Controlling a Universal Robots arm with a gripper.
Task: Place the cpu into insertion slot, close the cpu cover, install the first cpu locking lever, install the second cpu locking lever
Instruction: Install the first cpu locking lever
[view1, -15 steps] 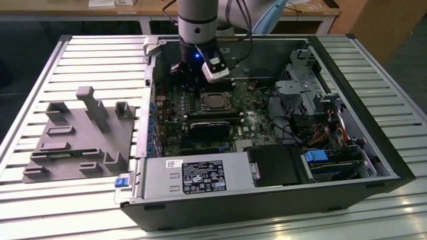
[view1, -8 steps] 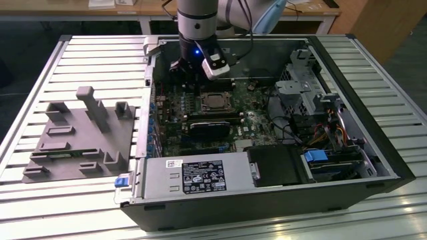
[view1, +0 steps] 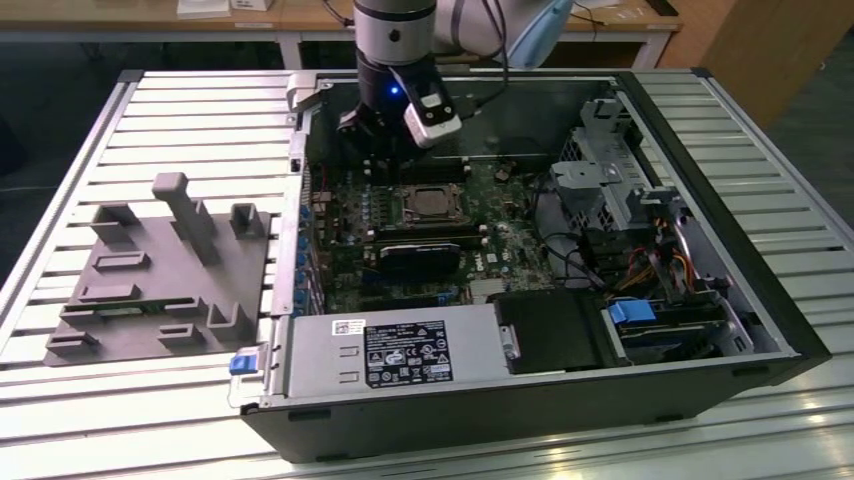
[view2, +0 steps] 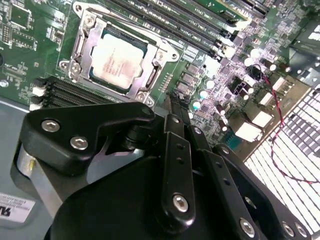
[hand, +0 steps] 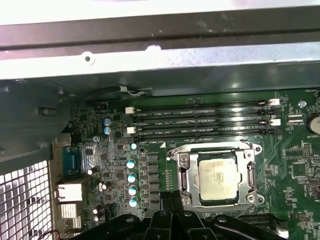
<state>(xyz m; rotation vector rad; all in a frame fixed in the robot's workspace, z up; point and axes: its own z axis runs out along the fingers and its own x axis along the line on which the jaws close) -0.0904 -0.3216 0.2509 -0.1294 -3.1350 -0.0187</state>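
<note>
The cpu (view2: 117, 60) (hand: 216, 175) (view1: 430, 203), a pale silvery-tan square chip, lies flat in the insertion slot, which is hidden under it. The cpu cover (view2: 80, 50) (hand: 184, 172), a silvery frame with a square window, lies down around the chip. A thin metal lever (view2: 125, 22) (hand: 215, 146) runs along one side of the cover. My gripper (view2: 173, 100) (hand: 172, 197) (view1: 378, 150) hangs just beside the socket above the board. Its black fingers are shut together with nothing between them.
Long black memory slots (hand: 200, 120) run beside the socket. In the exterior view a black heatsink block (view1: 420, 255) and a grey power-supply box (view1: 387, 350) lie nearer the front, drive cages (view1: 627, 190) on the right, and a grey fixture (view1: 160, 270) outside the case.
</note>
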